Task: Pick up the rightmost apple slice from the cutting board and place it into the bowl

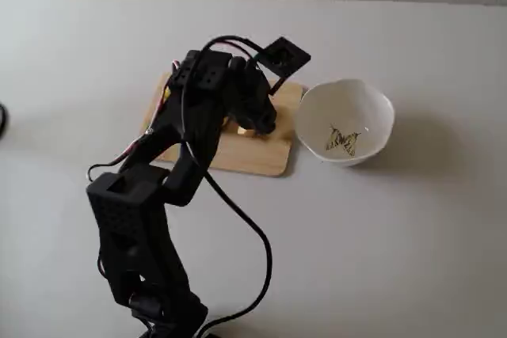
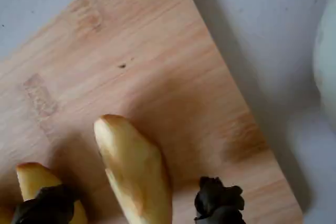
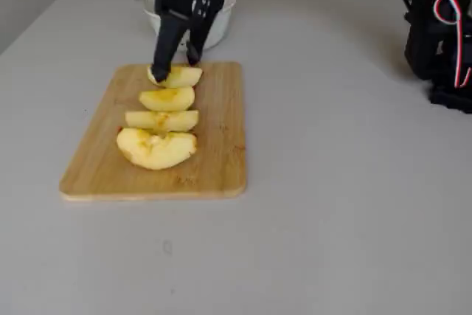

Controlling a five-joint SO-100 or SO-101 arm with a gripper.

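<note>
Jaws [image 2: 134, 208] stand released, straddling the slice [image 2: 134, 174] at the board's [image 2: 157, 66] end nearest the bowl [image 3: 221, 16]. Likely light, firm but slick and bruisable; pinch gently across its thick middle.

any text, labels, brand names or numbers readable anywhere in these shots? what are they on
None can be read.
cutting board: only natural grain patches near its left side in the wrist view, no lettering.
bowl: only a yellow-and-black butterfly motif inside, no lettering.
</note>
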